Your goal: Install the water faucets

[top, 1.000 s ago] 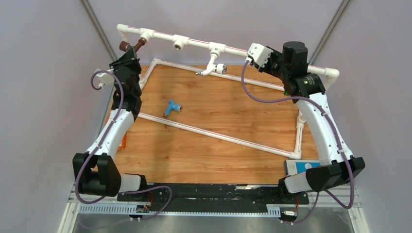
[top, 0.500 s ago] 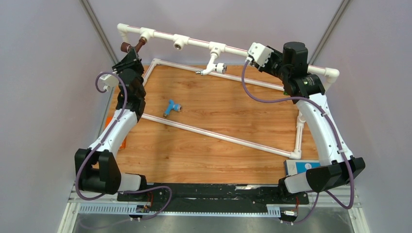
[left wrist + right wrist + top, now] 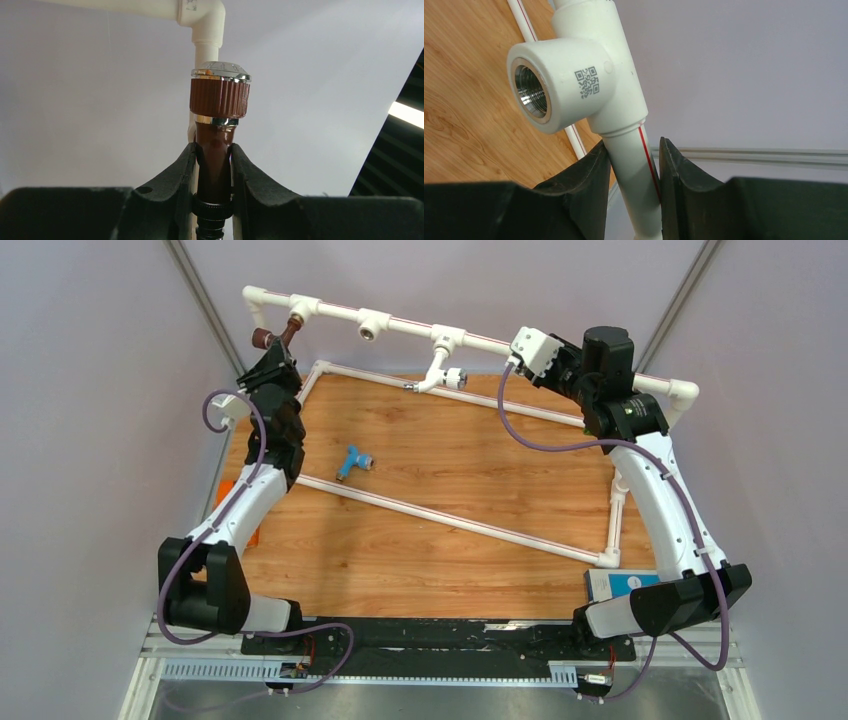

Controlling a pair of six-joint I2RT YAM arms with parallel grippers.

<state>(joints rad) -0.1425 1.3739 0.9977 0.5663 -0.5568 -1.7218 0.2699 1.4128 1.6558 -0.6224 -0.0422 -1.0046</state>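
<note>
Wooden table (image 3: 450, 500): holds white pipe frame (image 3: 400, 328). White faucet (image 3: 440, 375) hangs from its third socket; blue faucet (image 3: 353, 461) lies loose inside. Left arm reaches to far left corner; left gripper (image 3: 213, 150) clamps brown faucet (image 3: 220, 97) at leftmost socket. Right gripper (image 3: 634, 150) clamps frame pipe just below an open socket.

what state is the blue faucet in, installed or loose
Loose: the blue faucet lies on the wooden board, not screwed into the pipe frame.
</note>
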